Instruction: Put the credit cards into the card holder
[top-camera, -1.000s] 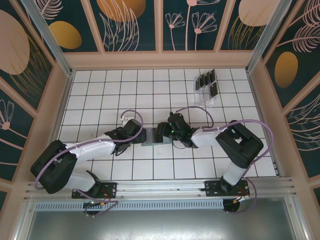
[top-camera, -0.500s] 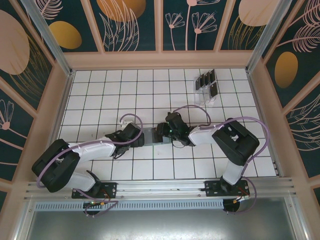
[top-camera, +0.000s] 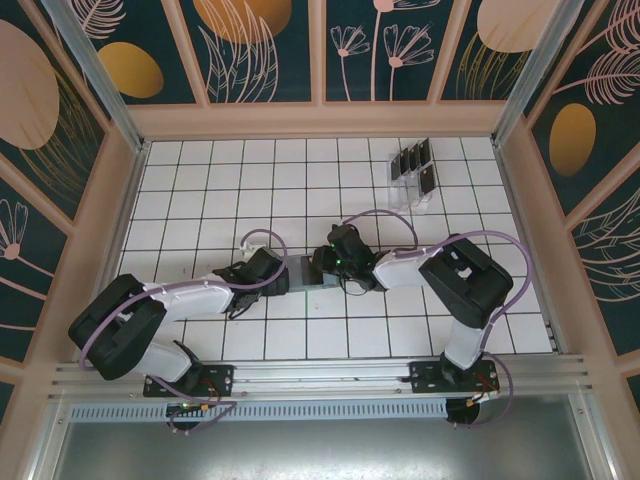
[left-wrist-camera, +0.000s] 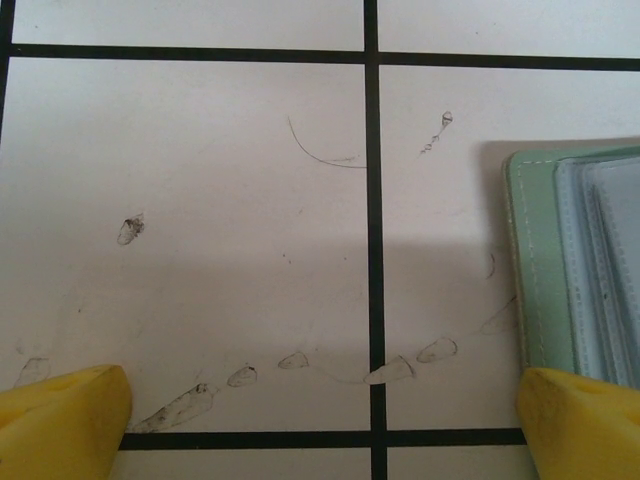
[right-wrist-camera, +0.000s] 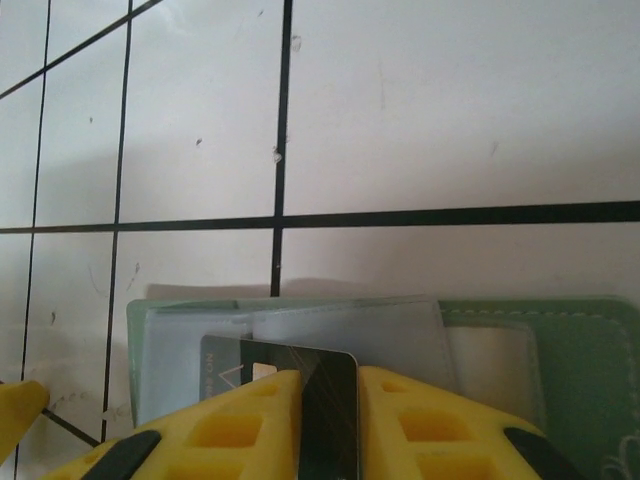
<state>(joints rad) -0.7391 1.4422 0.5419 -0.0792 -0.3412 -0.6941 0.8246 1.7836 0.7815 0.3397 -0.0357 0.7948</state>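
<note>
A thin, dark, rectangular credit card is clamped between the yellow jaws of the right gripper. In the right wrist view its free end is laid over the clear plastic sleeve of the sage-green folding card holder, pointing to 9 o'clock from the holder's middle. Whether that end is slipped under the sleeve or only lies on it cannot be told. The card holder is spread open and flat on the white tiled counter, and a stitched green panel is seen at 3 o'clock of the sleeve.

From the top view the card holder is found a little towards 6 o'clock from the counter's middle, between the two grippers. The right gripper is placed over its 3 o'clock side and the left gripper just beside its 9 o'clock side.

In the left wrist view the left jaws are held wide apart, with smudged tile and a black grout line seen between them. The holder's stitched green edge is seen at 3 o'clock and reaches the yellow fingertip on that side. Whether the two touch cannot be judged.

Several more dark credit cards are stood in a clear plastic slotted rack at 1 o'clock from the card holder, well apart from it and near the counter's far edge. The counter is enclosed by pale-framed walls with dark teal panels painted with leaves and orange ovals.
</note>
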